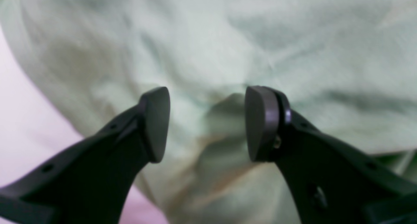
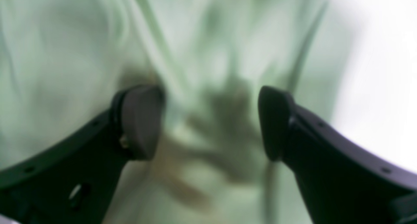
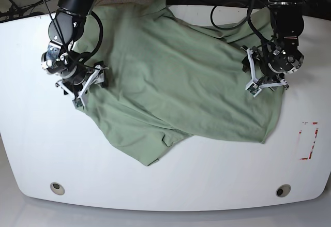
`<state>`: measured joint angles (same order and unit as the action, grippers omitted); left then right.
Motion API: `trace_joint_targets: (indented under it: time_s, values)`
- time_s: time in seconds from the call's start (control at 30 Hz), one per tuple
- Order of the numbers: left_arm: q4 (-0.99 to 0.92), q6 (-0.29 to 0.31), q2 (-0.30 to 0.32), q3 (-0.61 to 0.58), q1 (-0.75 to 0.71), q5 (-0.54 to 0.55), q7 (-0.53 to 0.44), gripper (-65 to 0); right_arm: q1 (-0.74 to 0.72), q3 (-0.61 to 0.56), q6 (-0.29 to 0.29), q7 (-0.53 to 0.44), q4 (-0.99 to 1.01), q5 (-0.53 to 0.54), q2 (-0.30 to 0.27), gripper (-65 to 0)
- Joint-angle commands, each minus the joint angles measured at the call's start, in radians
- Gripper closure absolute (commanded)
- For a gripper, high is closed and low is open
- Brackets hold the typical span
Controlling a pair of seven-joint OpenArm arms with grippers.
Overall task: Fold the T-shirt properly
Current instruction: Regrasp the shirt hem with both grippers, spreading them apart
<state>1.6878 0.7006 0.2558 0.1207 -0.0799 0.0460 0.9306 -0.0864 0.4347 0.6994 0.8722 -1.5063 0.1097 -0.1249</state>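
The T-shirt [image 3: 176, 82] lies rumpled across the far half of the white table [image 3: 165, 180] — its top runs up to the far edge. The left gripper [image 1: 207, 123] hovers above the cloth near the table's right edge, jaws apart with nothing pinched. The right gripper [image 2: 211, 123] is wide open at the shirt's left edge — just cloth under it.

No words, brand names or numbers can be read in any view. The only sign is a red rectangular outline [image 3: 309, 140] marked on the white tabletop [image 3: 217, 175] near its edge; it holds no legible characters. Both wrist views are too blurred to show any print.
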Motion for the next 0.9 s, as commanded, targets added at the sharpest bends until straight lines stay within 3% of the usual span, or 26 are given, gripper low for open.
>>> trace_joint_targets:
  time_s: [0.0, 0.1, 0.23, 0.53, 0.63, 0.87]
  values:
    - [0.067, -0.002, 0.009, 0.02, 0.033, 0.065, 0.008, -33.9, -0.066, 0.0, -0.001, -0.023, -0.024, 0.018, -0.035, -44.4]
    - [0.104, -0.002, 0.009, 0.021, 0.062, 0.116, 0.048, -33.9, -0.146, -0.004, -0.001, -0.023, 0.043, 0.018, -0.048, -44.5]
    - [0.117, -0.002, 0.009, 0.023, 0.073, 0.114, 0.075, -34.0, -0.281, -0.003, -0.001, -0.041, 0.253, 0.017, -0.108, -44.5]
    - [0.12, -0.002, 0.009, 0.029, 0.065, 0.114, 0.075, -33.9, -0.487, -0.004, -0.001, -0.227, 0.734, 0.017, -0.189, -44.5]
    - [0.117, -0.002, 0.009, 0.063, 0.064, 0.114, 0.075, -33.9, -0.5, -0.006, -0.001, -0.281, 0.824, 0.012, -0.19, -44.5]
    - [0.114, -0.002, 0.009, 0.115, 0.067, 0.113, 0.075, -34.2, -0.476, -0.006, -0.001, -0.249, 0.837, 0.014, -0.15, -44.5]
